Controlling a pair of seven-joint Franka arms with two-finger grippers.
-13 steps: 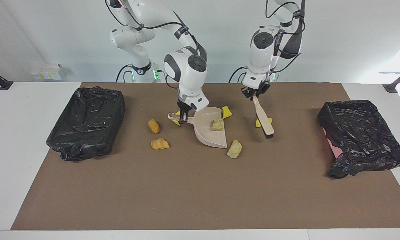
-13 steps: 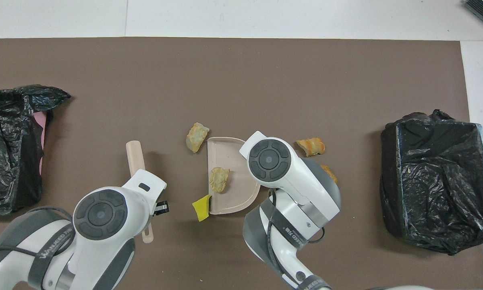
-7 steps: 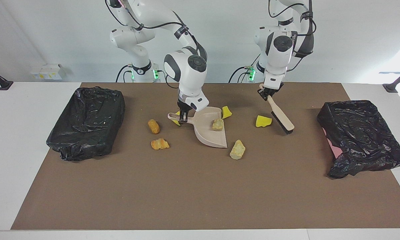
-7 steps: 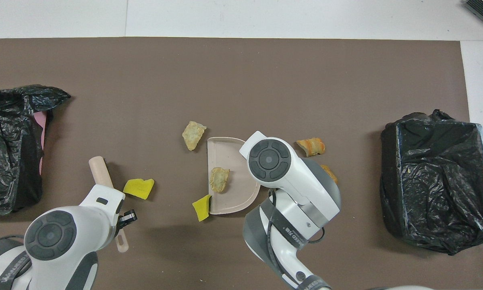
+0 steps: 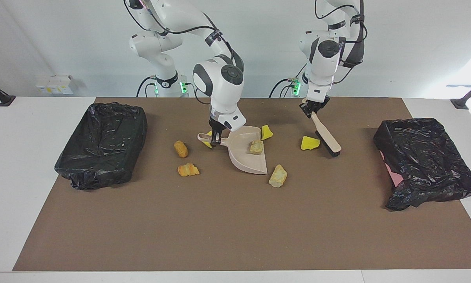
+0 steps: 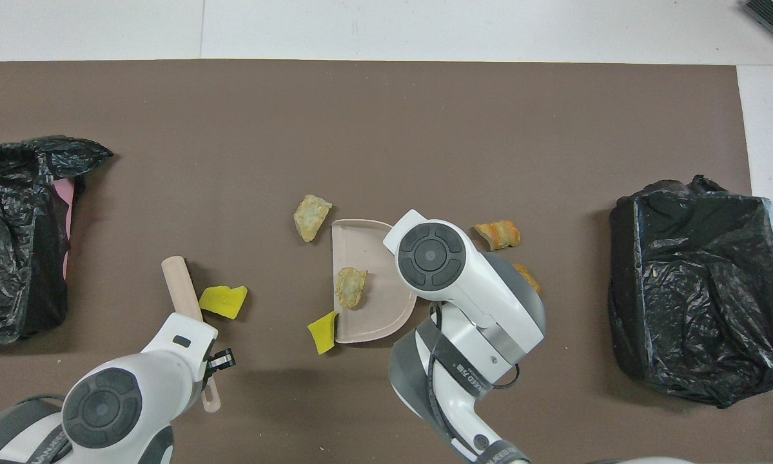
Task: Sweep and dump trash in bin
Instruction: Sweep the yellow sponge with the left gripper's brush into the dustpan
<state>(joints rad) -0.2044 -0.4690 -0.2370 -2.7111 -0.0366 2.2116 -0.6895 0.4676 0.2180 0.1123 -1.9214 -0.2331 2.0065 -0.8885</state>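
- The right gripper [image 5: 216, 140] is clamped tight on the handle of the beige dustpan [image 5: 248, 154], which lies flat on the brown mat [image 5: 235, 220] near the table's middle, mouth turned toward the left arm's end.
- The left gripper [image 5: 313, 109] is closed tight on the handle of the beige brush [image 5: 326, 135]; the brush slants down, bristles at or just above the mat.
- One tan bread-like lump [image 5: 256, 147] sits in the dustpan.
- In the facing view, a second tan lump [image 5: 277, 175] lies on the mat at about 4 o'clock from the pan, just off its lip.
- A yellow sponge piece [image 5: 266, 132] touches the pan's rim at 1 o'clock.
- Another yellow sponge chunk [image 5: 310, 143] lies just beside the brush head, at its 9 o'clock.
- A third yellow bit [image 5: 208, 144] shows under the pan's handle, mostly hidden by the right gripper.
- Two orange lumps lie at the pan's 9 o'clock, toward the right arm's end: one [image 5: 181, 149] nearer the robots, the other [image 5: 188, 169] farther.
- A black-bagged bin [image 5: 101, 144] stands at the right arm's end, another bagged bin [image 5: 426, 161] at the left arm's end.
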